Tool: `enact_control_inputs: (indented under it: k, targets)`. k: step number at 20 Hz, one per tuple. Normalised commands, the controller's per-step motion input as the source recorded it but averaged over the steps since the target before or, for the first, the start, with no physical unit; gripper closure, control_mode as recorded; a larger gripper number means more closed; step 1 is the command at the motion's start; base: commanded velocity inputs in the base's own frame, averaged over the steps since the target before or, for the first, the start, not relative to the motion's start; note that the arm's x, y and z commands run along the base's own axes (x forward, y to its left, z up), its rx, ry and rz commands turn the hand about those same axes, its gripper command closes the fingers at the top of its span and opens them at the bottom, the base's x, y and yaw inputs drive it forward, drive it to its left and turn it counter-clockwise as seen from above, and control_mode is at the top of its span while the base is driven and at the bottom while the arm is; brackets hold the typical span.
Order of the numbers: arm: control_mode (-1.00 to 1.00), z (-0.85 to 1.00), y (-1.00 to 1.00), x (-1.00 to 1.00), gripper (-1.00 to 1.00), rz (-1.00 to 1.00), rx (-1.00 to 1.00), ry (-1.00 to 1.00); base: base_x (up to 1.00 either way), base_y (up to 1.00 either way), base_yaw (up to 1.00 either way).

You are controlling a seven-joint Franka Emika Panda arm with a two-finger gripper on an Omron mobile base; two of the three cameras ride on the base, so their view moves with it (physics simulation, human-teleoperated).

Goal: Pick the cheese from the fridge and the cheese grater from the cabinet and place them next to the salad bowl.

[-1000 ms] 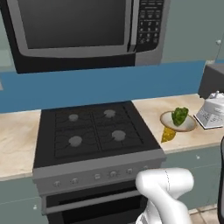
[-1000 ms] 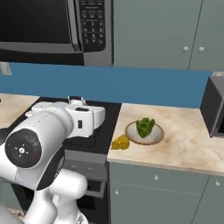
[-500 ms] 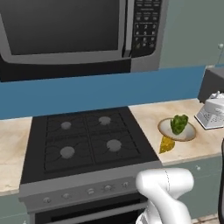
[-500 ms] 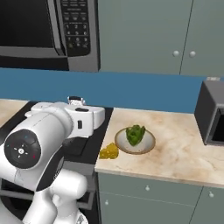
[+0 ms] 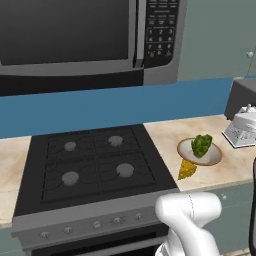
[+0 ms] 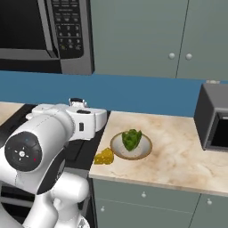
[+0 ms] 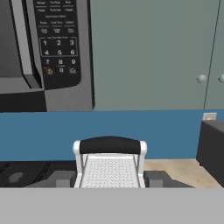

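Change: view is shifted rightward as the base is driven; bowl and cheese lie unmoved.
Gripper [image 7: 110, 177]: fingers wide apart, gripping the cheese grater [image 7: 110, 168].
Cheese [image 6: 104, 156]: touching the salad bowl [image 6: 116, 148] on the counter [image 6: 178, 151].
Risk: the grater may be set too far away, or the bowl knocked.

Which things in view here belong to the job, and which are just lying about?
Job:
- cheese grater, clamped in the gripper
- cheese, on the counter against the bowl
- salad bowl

Lying about:
- microwave
- stove
- dark box appliance
- closed wall cabinets
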Motion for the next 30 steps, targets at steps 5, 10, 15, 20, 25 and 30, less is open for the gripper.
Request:
enact_control_inputs:
  k: [5,10,15,20,25,30]
  targets:
    - [1.0,0.0,0.0,0.0,1.0,0.0,0.0,0.0,0.14,-0.41,0.0]
    - [1.0,0.0,0.0,0.0,1.0,0.0,0.0,0.0,0.05,-0.01,0.0]
    - [-1.0,0.0,0.0,0.0,1.0,0.0,0.0,0.0,0.0,0.0,0.0]
    - [-1.0,0.0,-0.26,0.18,1.0,0.1,0.0,0.0,0.0,0.0,0.0]
    - [-1.0,-0.02,-0.52,0.33,1.0,0.12,0.0,0.0,0.0,0.0,0.0]
    - [-1.0,-0.3,-0.83,0.35,1.0,0.08,-0.02,0.0,0.0,0.0,0.0]
